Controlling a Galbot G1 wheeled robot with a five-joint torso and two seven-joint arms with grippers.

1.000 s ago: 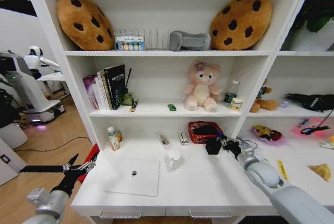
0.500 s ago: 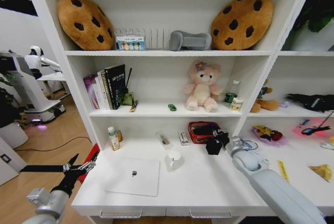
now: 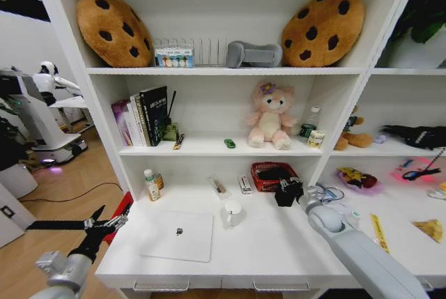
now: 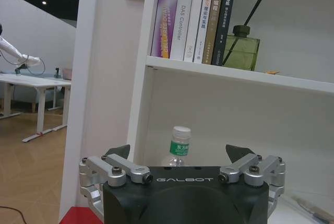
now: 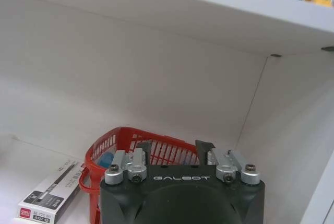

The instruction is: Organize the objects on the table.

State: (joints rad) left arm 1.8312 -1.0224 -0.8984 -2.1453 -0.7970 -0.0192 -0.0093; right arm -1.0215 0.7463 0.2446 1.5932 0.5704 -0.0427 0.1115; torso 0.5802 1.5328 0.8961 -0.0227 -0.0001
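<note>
The thin silver laptop (image 3: 175, 235) lies shut on the white table (image 3: 279, 247), toward its front left. On the shelf above, a tiny green toy car (image 3: 229, 143) stands to the left of the pink plush. My right gripper (image 3: 287, 189) (image 5: 175, 145) hovers at the near rim of the red basket (image 3: 267, 175) (image 5: 156, 143), open, with nothing between its fingers. Something blue (image 5: 104, 158) lies inside the basket. My left gripper (image 3: 110, 219) (image 4: 178, 151) hangs open off the table's left end, beside the shelving.
A white mug (image 3: 232, 212) stands just right of the laptop. A small bottle (image 3: 148, 185) (image 4: 179, 145), a slim pen-like item (image 3: 218, 187) and a pen box (image 3: 244, 185) (image 5: 49, 195) sit along the back of the table. Books (image 3: 143, 118) and a diffuser fill the left shelf.
My right forearm has swung left and drawn in closer, while the gripper stays at the red basket. The left arm has not moved.
</note>
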